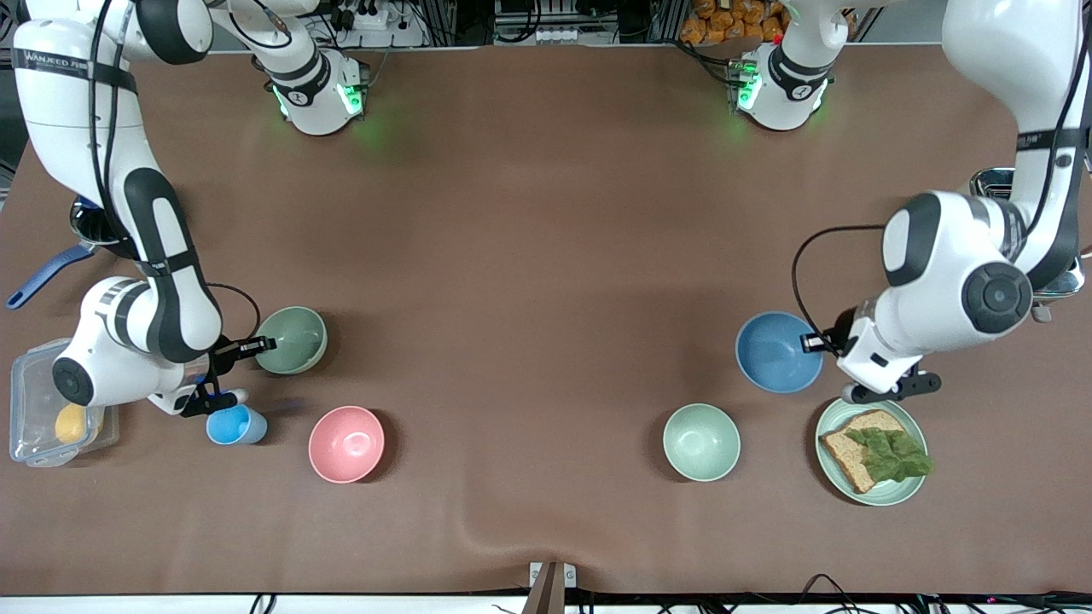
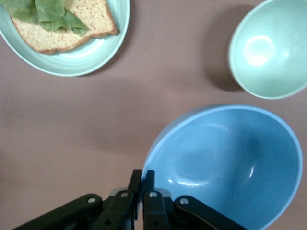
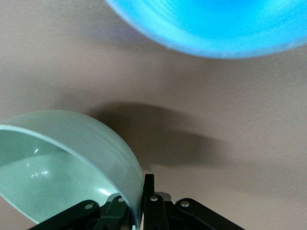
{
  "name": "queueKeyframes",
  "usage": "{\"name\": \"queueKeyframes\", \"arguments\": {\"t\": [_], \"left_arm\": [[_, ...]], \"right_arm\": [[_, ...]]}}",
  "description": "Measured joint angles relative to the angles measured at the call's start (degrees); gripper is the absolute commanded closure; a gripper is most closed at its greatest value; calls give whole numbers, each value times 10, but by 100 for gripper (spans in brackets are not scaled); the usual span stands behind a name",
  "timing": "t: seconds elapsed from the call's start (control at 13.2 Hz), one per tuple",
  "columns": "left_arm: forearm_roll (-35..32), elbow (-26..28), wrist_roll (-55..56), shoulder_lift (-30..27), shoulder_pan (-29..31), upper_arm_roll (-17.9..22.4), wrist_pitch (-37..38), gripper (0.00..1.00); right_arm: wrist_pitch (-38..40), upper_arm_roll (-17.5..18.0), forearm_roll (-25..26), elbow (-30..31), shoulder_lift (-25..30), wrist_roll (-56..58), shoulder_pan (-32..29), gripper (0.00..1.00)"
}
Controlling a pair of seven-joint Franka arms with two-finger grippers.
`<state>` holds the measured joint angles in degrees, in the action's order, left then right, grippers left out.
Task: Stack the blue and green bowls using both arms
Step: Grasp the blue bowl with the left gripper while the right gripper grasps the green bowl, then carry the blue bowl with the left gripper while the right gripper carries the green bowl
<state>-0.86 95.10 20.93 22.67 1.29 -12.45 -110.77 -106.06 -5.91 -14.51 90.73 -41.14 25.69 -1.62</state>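
Landmark: the pink bowl, nearest the front camera, along with the mint bowl and the plate.

Mint bowl sits level with the pink bowl, well apart from it toward my left arm's end of the table. The plate is further along toward that same end, carrying a slice of bread with a lettuce leaf on top.

The light-blue cup stands upright near the pink bowl, toward my right arm's end. The clear container sits further along at that end, something yellow inside.

The green bowl is farther from the front camera than the pink bowl, near it, toward my right arm's end. My right gripper is on its rim; in the right wrist view my fingers are clamped on the bowl wall, one inside, one outside. Bowl looks tilted in that view.

The blue bowl is farther from the camera than the pink bowl, well apart from it toward my left arm's end, just beside the plate and near the mint bowl. My left gripper is at its rim on the plate's side; in the left wrist view my fingers are pinched onto the rim.

Dark pan with a blue handle at the table edge, my right arm's end, farthest of these from the camera.
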Motion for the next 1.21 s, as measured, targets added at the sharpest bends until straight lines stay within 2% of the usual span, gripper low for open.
{"name": "queueKeyframes", "arguments": {"t": [0.3,0.53,0.76,1.21], "left_arm": [[0,-6,68,-11,-1,-46,17,100],[0,-18,114,-20,-1,-76,63,100],[-2,-17,121,-25,0,-82,91,100],[-11,-14,121,-25,1,-82,92,100]], "right_arm": [[32,1,0,-9,20,4,11,99],[49,5,0,-10,36,4,20,99],[67,9,-4,-11,53,-7,45,99],[72,12,-105,-11,60,-150,108,98]]}}
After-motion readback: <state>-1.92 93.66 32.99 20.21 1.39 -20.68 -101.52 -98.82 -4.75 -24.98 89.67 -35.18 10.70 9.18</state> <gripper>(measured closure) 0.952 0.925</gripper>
